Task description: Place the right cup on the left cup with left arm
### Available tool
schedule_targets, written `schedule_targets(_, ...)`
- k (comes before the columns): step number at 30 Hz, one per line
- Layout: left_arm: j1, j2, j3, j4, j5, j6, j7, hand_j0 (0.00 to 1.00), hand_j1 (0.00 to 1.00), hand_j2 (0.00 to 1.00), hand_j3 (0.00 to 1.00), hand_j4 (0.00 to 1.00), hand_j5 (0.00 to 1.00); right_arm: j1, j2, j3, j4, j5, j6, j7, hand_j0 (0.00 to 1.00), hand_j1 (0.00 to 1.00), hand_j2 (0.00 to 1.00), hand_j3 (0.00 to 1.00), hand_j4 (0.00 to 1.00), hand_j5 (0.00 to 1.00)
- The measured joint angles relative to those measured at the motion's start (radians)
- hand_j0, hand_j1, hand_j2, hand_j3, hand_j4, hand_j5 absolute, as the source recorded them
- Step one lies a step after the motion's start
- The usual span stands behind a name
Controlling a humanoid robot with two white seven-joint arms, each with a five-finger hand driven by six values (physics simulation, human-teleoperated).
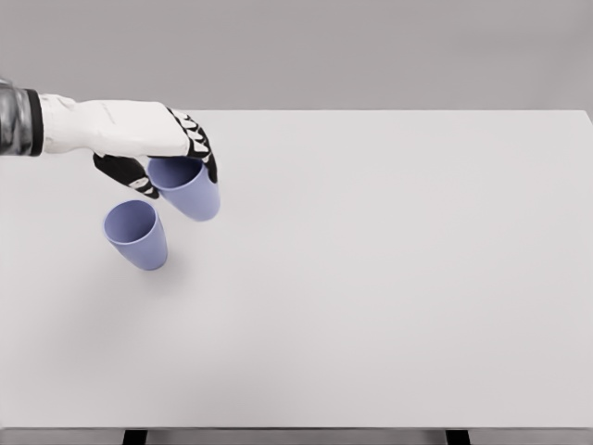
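A: Start at the left hand (176,153). What is it doing?

B: Its fingers are wrapped round the rim end of the held cup (188,188), thumb on the near-left side, the other fingers over the far-right edge. A grip up at the mouth leaves the cup's body free below, which suits lowering it into another cup.

A: Is that cup on the table (389,278)?

B: I judge it lifted: no flat contact shows (the faint shading under it is too soft to settle the matter).

A: And the target?

B: The second cup (137,234) stands on the table just near-left of the held one, mouth open upward, not touching it. It sits on the left part of the table, within easy reach of the arm that comes in from the left edge.

A: So where does the job stand?

B: The carried cup is near its goal but not yet above it, and already about upright. I would say it needs to move toward the near left and stay upright, so the base meets the open mouth squarely; a tilted entry could knock the standing cup over.

A: The right arm?

B: Not in sight.
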Motion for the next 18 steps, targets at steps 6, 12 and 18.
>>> schedule_targets(6, -0.028, 0.033, -0.002, -0.001, 0.028, -0.013, 0.0, 0.67, 0.67, 0.67, 0.67, 0.67, 0.67, 0.0, 0.0, 0.0, 0.0, 0.0, 0.0, 0.0, 1.0, 1.0, 1.0, 1.0, 1.0, 1.0)
schedule_targets(12, -0.043, 0.063, -0.002, -0.002, 0.045, -0.038, 0.0, 0.67, 0.67, 0.67, 0.67, 0.67, 0.67, 0.0, 0.0, 0.0, 0.0, 0.0, 0.0, 0.0, 1.0, 1.0, 1.0, 1.0, 1.0, 1.0)
schedule_targets(18, -0.061, 0.098, -0.002, -0.002, 0.062, -0.064, 0.0, 0.67, 0.67, 0.67, 0.67, 0.67, 0.67, 0.0, 0.0, 0.0, 0.0, 0.0, 0.0, 0.0, 1.0, 1.0, 1.0, 1.0, 1.0, 1.0)
